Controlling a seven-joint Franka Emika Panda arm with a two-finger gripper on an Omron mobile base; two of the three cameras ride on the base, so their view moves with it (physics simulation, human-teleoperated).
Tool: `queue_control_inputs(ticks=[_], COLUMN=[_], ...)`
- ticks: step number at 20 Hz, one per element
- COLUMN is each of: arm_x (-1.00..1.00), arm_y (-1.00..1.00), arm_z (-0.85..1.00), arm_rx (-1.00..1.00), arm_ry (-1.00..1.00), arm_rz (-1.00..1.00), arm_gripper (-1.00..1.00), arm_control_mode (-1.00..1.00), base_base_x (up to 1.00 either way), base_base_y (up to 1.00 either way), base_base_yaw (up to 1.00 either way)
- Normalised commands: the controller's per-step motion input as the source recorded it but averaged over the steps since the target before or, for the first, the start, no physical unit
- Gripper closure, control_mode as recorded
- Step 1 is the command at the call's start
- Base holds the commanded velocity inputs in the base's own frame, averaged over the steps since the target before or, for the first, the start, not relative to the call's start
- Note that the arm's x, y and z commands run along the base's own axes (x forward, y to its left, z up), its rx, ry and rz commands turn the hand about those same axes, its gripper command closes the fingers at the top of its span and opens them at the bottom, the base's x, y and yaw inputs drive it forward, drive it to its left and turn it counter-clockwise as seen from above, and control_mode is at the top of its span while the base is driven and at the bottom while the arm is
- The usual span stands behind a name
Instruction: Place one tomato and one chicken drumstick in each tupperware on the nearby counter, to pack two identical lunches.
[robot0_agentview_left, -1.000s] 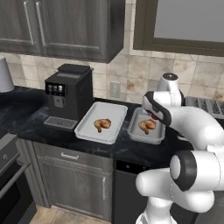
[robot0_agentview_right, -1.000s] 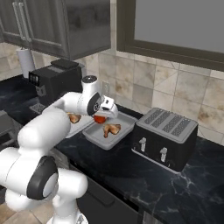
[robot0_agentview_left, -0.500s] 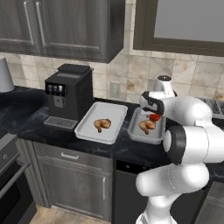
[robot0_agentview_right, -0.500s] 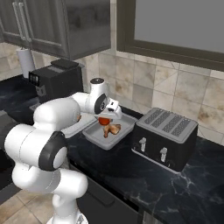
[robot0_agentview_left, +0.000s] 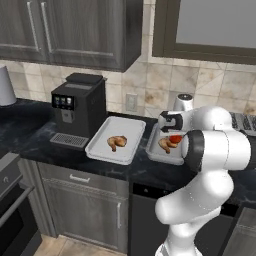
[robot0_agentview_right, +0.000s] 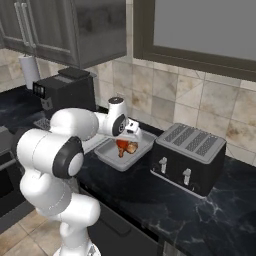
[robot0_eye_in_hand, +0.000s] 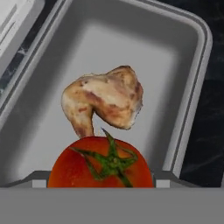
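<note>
The end effector (robot0_eye_in_hand: 100, 186) holds a smooth, round tomato (robot0_eye_in_hand: 100, 164) across its middle, at 6 o'clock from the chicken drumstick (robot0_eye_in_hand: 105, 99) in the right tupperware (robot0_eye_in_hand: 192, 87); likely slippery, bruisable.

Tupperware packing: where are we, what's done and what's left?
Done: one chicken drumstick lies in the left tupperware, another drumstick in the right tupperware. In hand: the gripper holds a tomato over the right one, not yet released. Left: drop it, then get a second tomato into the left one.
</note>
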Motion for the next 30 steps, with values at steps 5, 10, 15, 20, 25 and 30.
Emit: queue_control_inputs(ticks=[5,10,15,20,25,30], arm_x=[0.23,0.28,0.05,0.17,0.07,-0.04], arm_y=[-0.04,-0.02,-0.17,-0.03,0.0,0.0], arm_z=[-0.39,-0.29,-0.13,-0.18,-0.05,0.0], arm_rx=[0.0,0.0,0.0,0.0,0.0,0.0], arm_ry=[0.0,0.0,0.0,0.0,0.02,0.02], arm_rz=[0.0,0.0,0.0,0.0,0.0,0.0], arm_gripper=[1.0,1.0,1.0,1.0,-1.0,-1.0], arm_control_mode=[-1.0,-1.0,-1.0,-1.0,-1.0,-1.0], base_base_x=[0.0,0.0,0.0,0.0,0.0,0.0], base_base_y=[0.0,0.0,0.0,0.0,0.0,0.0], base_base_yaw=[0.0,0.0,0.0,0.0,0.0,0.0])
